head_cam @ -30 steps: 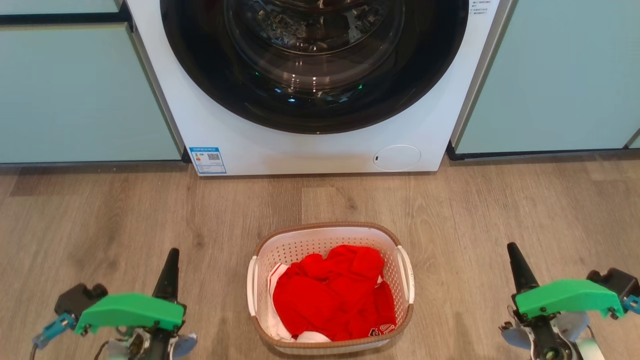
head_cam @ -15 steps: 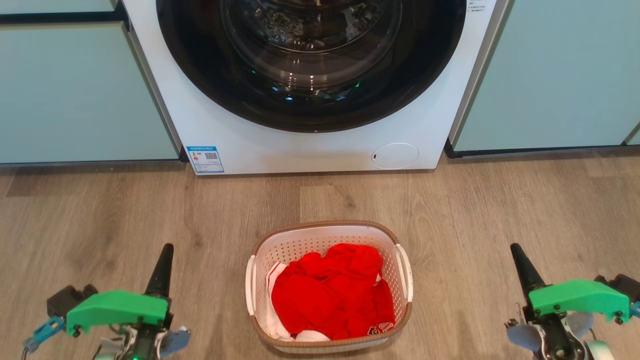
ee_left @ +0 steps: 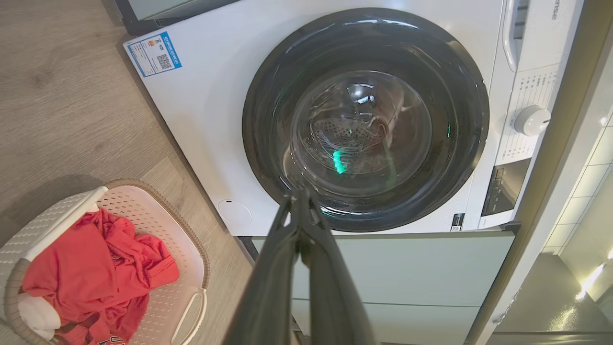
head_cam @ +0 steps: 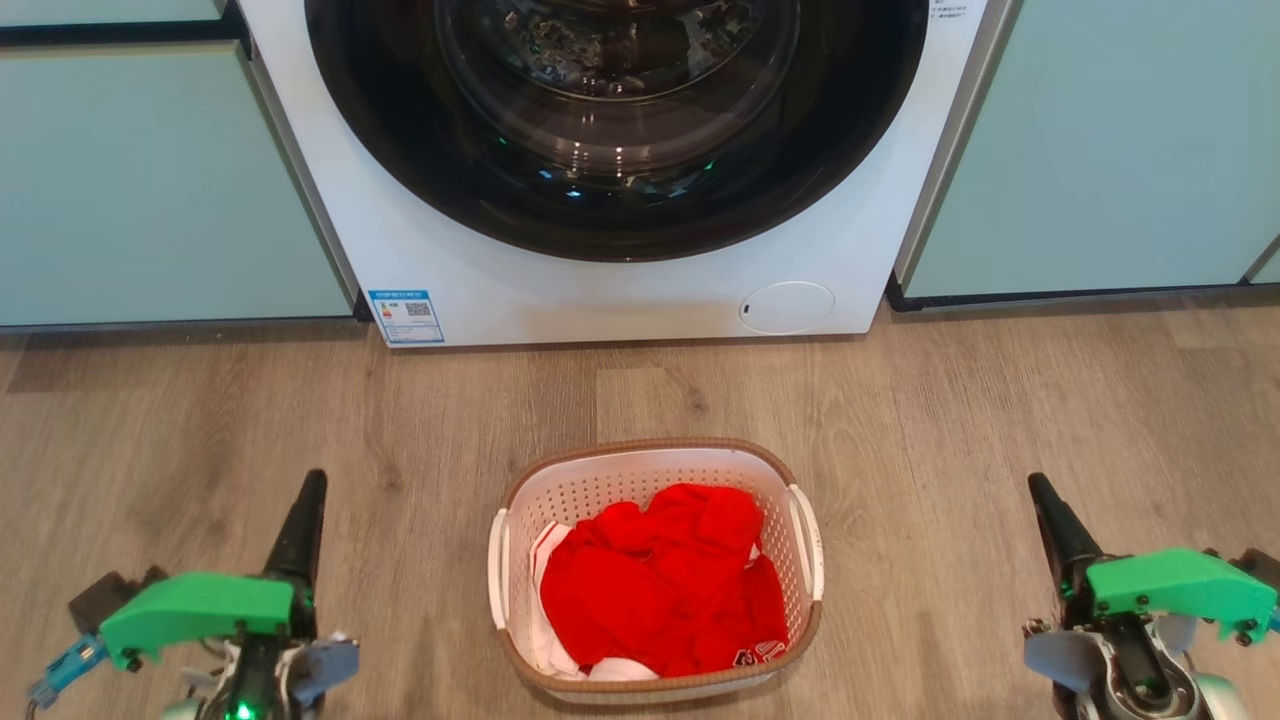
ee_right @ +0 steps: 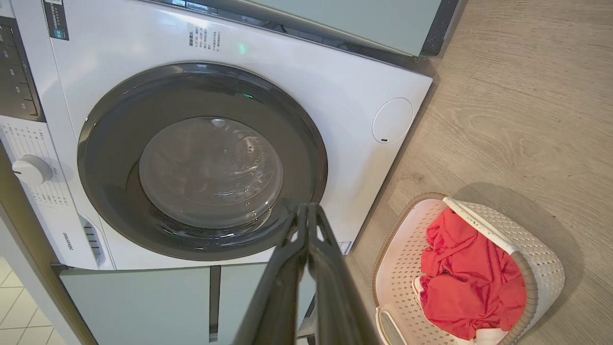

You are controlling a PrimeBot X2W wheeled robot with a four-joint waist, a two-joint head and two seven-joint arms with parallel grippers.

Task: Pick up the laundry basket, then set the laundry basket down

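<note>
Head view was aimed down at a wooden floor (head_cam: 250,420), on which the laundry basket (head_cam: 610,488) was seen standing upright, a little way out from the closed door of a white washing machine (head_cam: 450,270). A crumpled red garment (head_cam: 665,585) was held inside it, with a bit of white cloth (head_cam: 560,655) showing beneath. The basket's white side handles (head_cam: 808,540) were left free, with nothing hooked on them or touching them.

The left gripper (head_cam: 308,490) was found low at the basket's left and the right gripper (head_cam: 1042,492) low at its right, each well apart from it. In the left wrist view that gripper's fingers (ee_left: 287,249) were shown pressed together at the tips with nothing between them. The same was shown for the right gripper's fingers (ee_right: 330,268) in the right wrist view. Both grippers were pointed toward the machine rather than at the basket, which was caught off to one side in each wrist view.

As to progress, little could be settled. A basket resting on the floor, with both grippers empty and clear of it, would be matched equally by a stage ahead of the lift and by one after the setting down. Which of the two applied could not be told.
</note>
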